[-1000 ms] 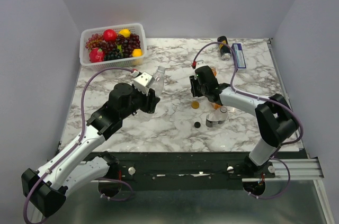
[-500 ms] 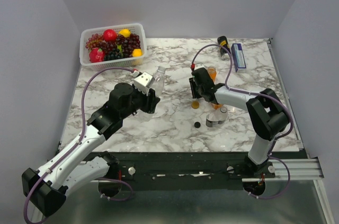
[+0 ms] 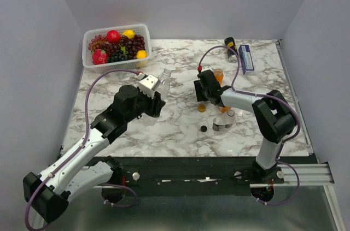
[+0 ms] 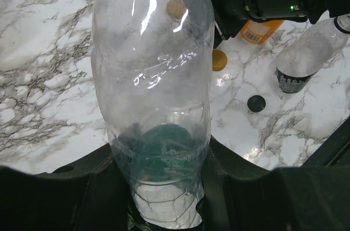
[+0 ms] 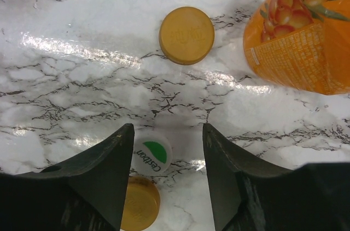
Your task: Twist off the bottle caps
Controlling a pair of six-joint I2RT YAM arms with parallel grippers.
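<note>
My left gripper (image 3: 157, 90) is shut on a clear bottle (image 3: 163, 80) and holds it tilted above the table; it fills the left wrist view (image 4: 153, 78). My right gripper (image 3: 203, 98) is open and low over the table. In the right wrist view its jaws (image 5: 167, 132) stand apart, with a white cap with a green mark (image 5: 151, 158) lying beside the left finger. An orange cap (image 5: 186, 35) lies ahead and another (image 5: 139, 203) under the left finger. A black cap (image 3: 203, 129) lies nearer. An orange juice bottle (image 5: 301, 40) is at the right.
A second clear bottle (image 3: 224, 120) is right of the black cap. An orange juice bottle (image 3: 219, 74) stands behind my right gripper. A fruit basket (image 3: 90, 63) is at the back left. A black can (image 3: 231, 48) and a blue box (image 3: 246, 57) are at the back right.
My right gripper has shifted a little to the left, uncovering the orange juice bottle behind it. The left arm and its bottle have not moved.
</note>
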